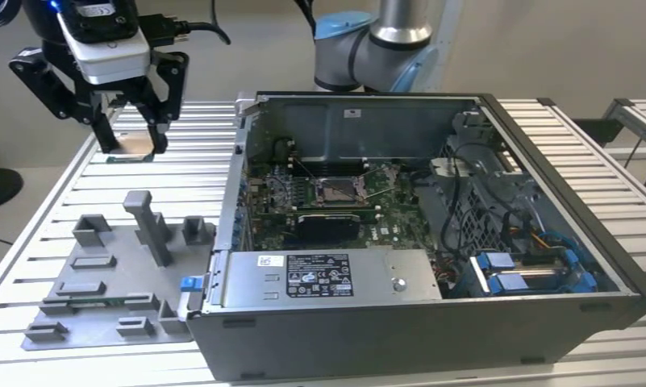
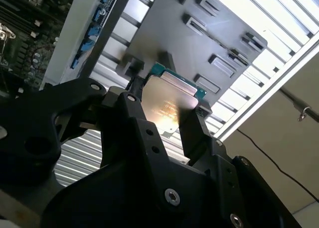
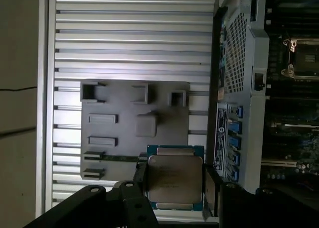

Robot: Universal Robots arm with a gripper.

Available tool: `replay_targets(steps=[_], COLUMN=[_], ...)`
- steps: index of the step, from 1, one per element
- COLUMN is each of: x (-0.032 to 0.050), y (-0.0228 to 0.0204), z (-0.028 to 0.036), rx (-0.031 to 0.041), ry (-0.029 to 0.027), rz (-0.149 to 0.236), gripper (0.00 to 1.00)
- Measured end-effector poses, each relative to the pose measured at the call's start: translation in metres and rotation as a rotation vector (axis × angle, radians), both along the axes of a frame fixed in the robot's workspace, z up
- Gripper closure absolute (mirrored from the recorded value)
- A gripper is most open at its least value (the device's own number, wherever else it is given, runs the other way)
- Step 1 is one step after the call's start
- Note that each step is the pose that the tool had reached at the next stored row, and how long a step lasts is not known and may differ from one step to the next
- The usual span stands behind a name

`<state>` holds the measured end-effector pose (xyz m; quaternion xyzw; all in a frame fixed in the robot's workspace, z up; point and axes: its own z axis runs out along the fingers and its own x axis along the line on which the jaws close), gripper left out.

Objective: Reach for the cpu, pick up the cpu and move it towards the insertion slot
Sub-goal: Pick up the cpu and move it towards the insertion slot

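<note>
The cpu [image 3: 174, 179] sits clamped between the gripper's [image 2: 167, 122] black fingers [image 2: 193, 131], lifted clear above the ribbed table [image 1: 183, 173]. The grey fixture plate [image 3: 119, 133] lies below it. In the exterior view the insertion slot [image 1: 337, 190] lies well apart to the exterior view's right, inside the open computer case [image 1: 538, 282]

— Where do you see from?
— Your exterior view looks down from high in front across the slatted table [image 1: 107, 185] and open computer case [image 1: 581, 266].
— Wrist views?
— Both sit close behind the gripper [image 3: 174, 198], sharing the grey fixture plate [image 3: 164, 93] below.
</note>
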<state>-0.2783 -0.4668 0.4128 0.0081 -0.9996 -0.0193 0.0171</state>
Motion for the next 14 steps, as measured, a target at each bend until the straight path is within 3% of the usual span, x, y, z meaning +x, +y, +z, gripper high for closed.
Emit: replay_targets(steps=[14], x=[0.0297], y=[0.0000], z=[0.0000], rx=[0.0000], ry=[0.0012], rz=[0.000], gripper=[1.00])
